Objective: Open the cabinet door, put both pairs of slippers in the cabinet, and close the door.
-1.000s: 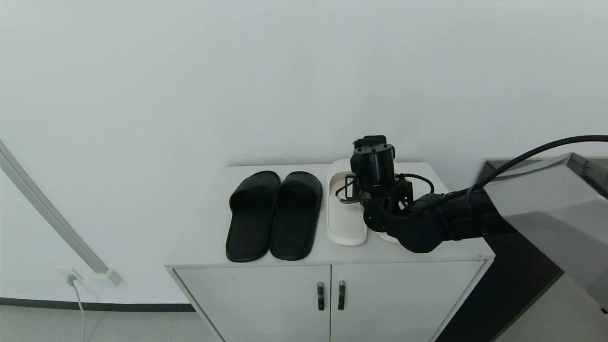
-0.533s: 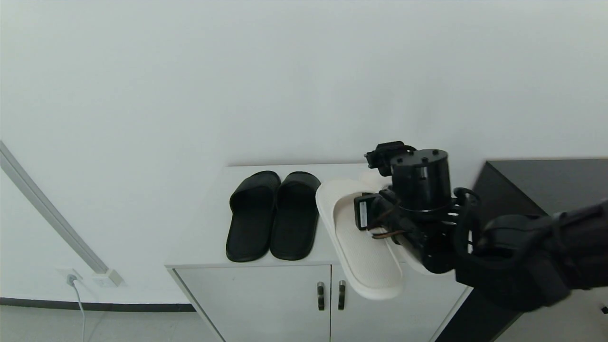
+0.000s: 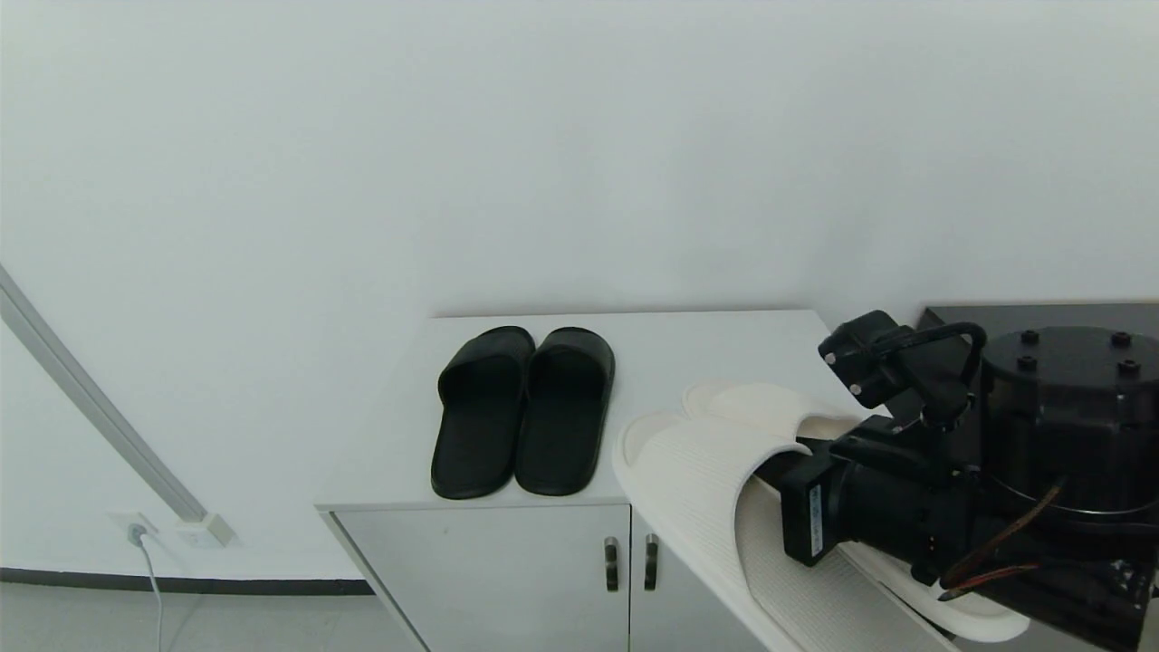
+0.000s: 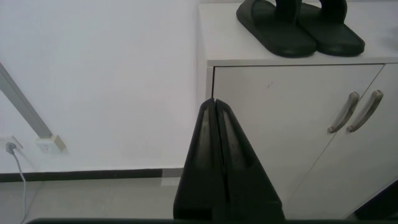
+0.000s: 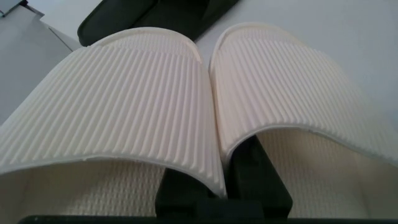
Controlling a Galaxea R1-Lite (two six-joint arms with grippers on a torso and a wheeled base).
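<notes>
A black pair of slippers (image 3: 523, 412) lies side by side on the white cabinet's top (image 3: 688, 349). Both cabinet doors are closed, their two handles (image 3: 629, 561) meeting at the middle. My right gripper (image 3: 792, 475) is shut on the white pair of slippers (image 3: 715, 471), which hangs in the air off the cabinet's front right, toes pointing at the cabinet. The right wrist view has the two ribbed white straps (image 5: 205, 106) pinched together over the fingers (image 5: 186, 193). My left gripper (image 4: 215, 106) is shut and empty, low before the cabinet's left door (image 4: 280, 124).
A dark table (image 3: 1041, 315) stands right of the cabinet. On the wall at the left run a slanted white conduit (image 3: 90, 407) and a socket with a plugged cable (image 3: 136, 532). Bare floor lies in front of the cabinet.
My right arm has lifted the white pair off the cabinet top and drawn it back toward the camera and to the right. The black pair has not moved.
</notes>
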